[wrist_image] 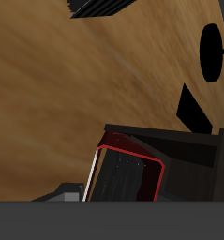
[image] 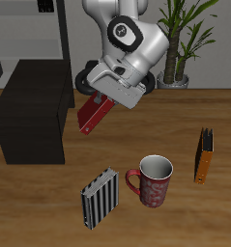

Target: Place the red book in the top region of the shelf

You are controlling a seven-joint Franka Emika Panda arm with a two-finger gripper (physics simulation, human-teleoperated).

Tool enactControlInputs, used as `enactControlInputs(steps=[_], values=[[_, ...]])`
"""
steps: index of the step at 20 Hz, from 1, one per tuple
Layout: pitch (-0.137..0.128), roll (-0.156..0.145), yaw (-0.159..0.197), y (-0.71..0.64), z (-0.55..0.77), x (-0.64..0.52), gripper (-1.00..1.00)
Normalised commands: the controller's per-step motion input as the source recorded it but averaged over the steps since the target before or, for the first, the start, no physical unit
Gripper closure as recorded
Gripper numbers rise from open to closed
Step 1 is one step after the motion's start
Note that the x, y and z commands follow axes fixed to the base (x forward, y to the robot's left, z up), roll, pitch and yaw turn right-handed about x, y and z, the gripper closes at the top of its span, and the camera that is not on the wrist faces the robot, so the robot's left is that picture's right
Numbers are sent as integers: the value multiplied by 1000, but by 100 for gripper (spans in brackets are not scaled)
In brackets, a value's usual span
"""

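I am holding the red book (wrist_image: 123,173) above the wooden table (wrist_image: 76,84), its cover showing.

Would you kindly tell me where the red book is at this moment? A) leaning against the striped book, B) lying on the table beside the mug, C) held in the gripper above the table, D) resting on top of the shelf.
C: the red book hangs tilted in the gripper, off the table and beside the shelf.

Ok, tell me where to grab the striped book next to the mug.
Take the striped book by its top edge, coming straight down and pinching across its thin thickness. It stands upright on the table, and the mug crowds one cover. For now, though, the gripper is shut on the red book.
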Motion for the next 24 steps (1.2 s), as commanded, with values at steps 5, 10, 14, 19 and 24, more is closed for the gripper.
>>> enactControlInputs(steps=[5,10,14,19,24], values=[[14,-58,-25,-198,12,-13,100],[4,-49,-13,-109,-16,-3,100],[33,-31,-16,-48,-76,35,100],[5,-14,-2,-21,-62,-27,100],[-4,-30,6,-4,-43,-28,100]])
